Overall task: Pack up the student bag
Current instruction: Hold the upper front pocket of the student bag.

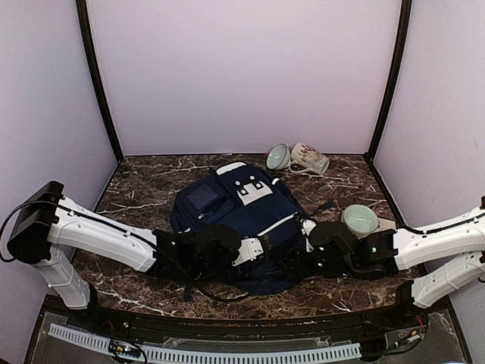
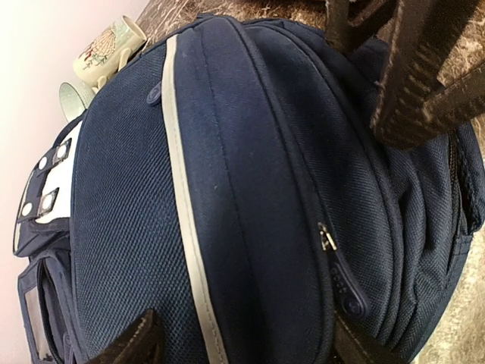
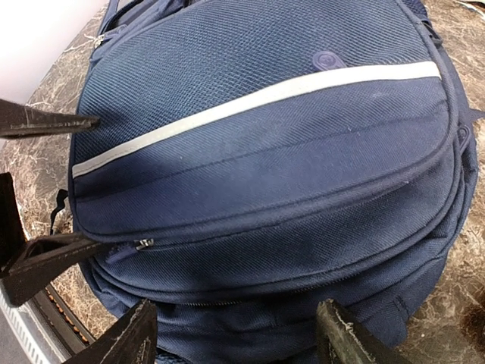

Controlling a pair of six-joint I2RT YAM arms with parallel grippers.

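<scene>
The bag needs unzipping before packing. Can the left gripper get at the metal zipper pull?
Probably yes: the left gripper hangs open over the student bag, the zipper pull lying bare at the tip of one finger.

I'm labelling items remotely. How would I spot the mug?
From the navy backpack mid-table, look to the back wall. The mug lies on its side there; unlike the plain pale-green bowl beside it, it is white with a printed pattern.
</scene>
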